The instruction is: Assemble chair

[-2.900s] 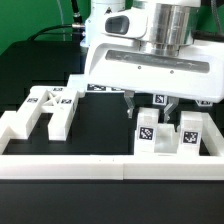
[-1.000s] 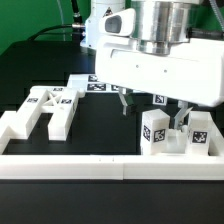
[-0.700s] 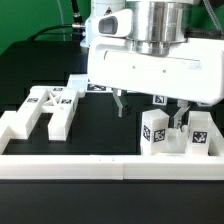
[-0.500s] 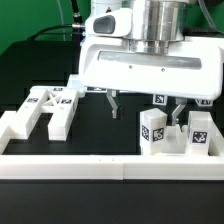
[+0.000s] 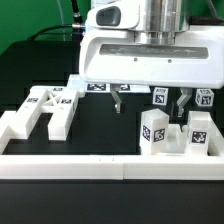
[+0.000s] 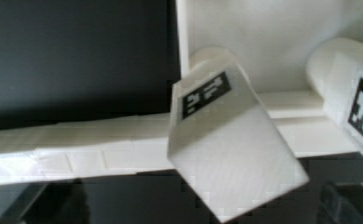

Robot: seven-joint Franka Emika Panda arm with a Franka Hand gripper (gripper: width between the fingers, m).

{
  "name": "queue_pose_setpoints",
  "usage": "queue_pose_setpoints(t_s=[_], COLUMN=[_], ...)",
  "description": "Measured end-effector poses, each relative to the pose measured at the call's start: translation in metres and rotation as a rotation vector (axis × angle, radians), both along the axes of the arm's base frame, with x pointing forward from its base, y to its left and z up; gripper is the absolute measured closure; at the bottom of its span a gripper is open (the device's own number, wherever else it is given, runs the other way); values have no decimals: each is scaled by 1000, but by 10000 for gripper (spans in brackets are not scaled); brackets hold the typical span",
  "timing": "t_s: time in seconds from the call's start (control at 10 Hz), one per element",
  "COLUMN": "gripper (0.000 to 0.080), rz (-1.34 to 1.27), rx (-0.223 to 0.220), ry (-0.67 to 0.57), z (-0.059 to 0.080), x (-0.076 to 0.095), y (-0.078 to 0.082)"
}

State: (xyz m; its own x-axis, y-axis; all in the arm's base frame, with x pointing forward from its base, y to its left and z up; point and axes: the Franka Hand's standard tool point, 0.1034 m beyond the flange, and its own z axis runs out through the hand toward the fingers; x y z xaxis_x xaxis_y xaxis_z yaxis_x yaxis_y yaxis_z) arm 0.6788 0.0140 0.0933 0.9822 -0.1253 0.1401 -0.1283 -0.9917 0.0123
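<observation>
Several white chair pieces with black-and-white tags lie on the black table. An H-shaped piece (image 5: 45,110) rests at the exterior view's left. At the right, two upright blocks (image 5: 153,133) (image 5: 198,134) stand side by side against the front wall. My gripper (image 5: 151,100) hangs open just above and behind the left block, with nothing between its fingers (image 5: 120,99). More tagged pieces (image 5: 100,87) lie behind it, partly hidden by the hand. The wrist view looks down on a tagged block (image 6: 222,130) close below, with a second tagged piece (image 6: 359,95) beside it.
A long low white border wall (image 5: 100,166) runs along the front, and the blocks sit right against it. In the wrist view the same wall (image 6: 71,145) crosses under the block. The robot's hand hides much of the back of the table.
Over the last second the hand has risen, so the fingers now hang clear above the right-hand blocks. Those blocks sit slightly further right than in the oldest frame. The jaws opened wider.
</observation>
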Motion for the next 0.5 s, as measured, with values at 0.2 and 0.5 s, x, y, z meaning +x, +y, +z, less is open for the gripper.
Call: queue_pose_setpoints(t_s=[0.2,0.5], gripper=[151,151], rz=[-8,-90], rx=[1,82], ry=[0,10], z=[0,8], x=[0,-2], y=[-1,1])
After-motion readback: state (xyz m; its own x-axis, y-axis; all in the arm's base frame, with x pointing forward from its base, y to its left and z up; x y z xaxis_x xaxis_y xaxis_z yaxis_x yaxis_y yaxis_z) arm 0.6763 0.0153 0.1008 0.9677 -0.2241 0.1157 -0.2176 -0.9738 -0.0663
